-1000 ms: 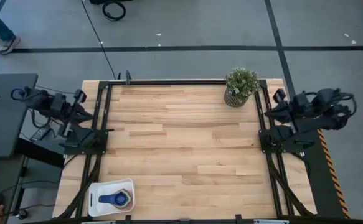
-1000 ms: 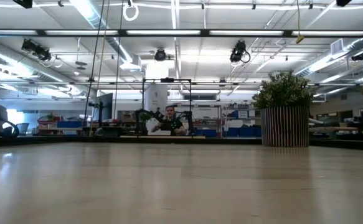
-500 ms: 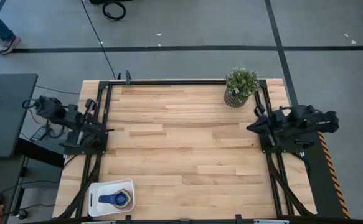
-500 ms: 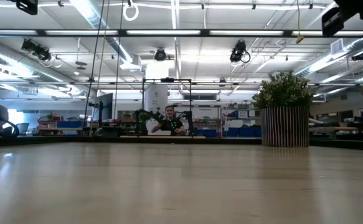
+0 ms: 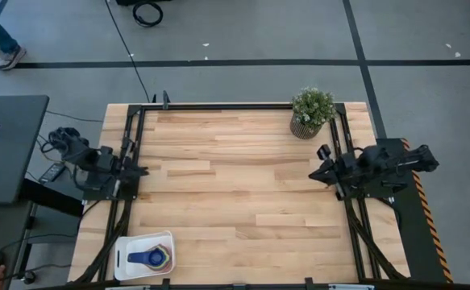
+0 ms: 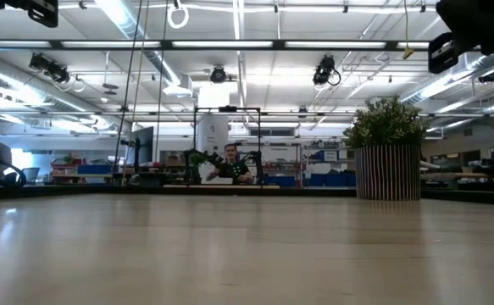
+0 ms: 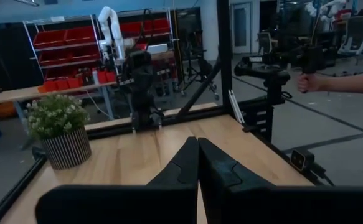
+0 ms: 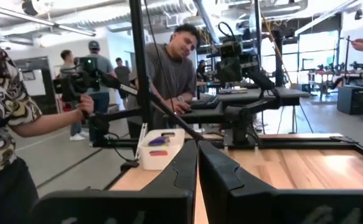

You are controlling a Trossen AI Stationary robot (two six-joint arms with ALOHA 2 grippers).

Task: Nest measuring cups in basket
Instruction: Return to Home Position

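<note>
Left claw (image 7: 198, 152) and right claw (image 8: 197, 155) both pressed together, white rounded basket (image 5: 142, 238) holding nested measuring cups (image 5: 152, 258), blue uppermost

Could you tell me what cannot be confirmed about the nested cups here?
Cup count: high view, in the shallow white plastic basket only a bright blue measuring cup and yellow-green rims show; the rest covered, too small.
Right wrist view: the basket wall hides the stack's base.
Low view: basket outside frame.

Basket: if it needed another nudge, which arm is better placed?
Left, probably. The basket holding the nested measuring cups sits in the corner of the table on the left arm's side; the left pincer is nearer, while the right pincer waits across the table.
</note>
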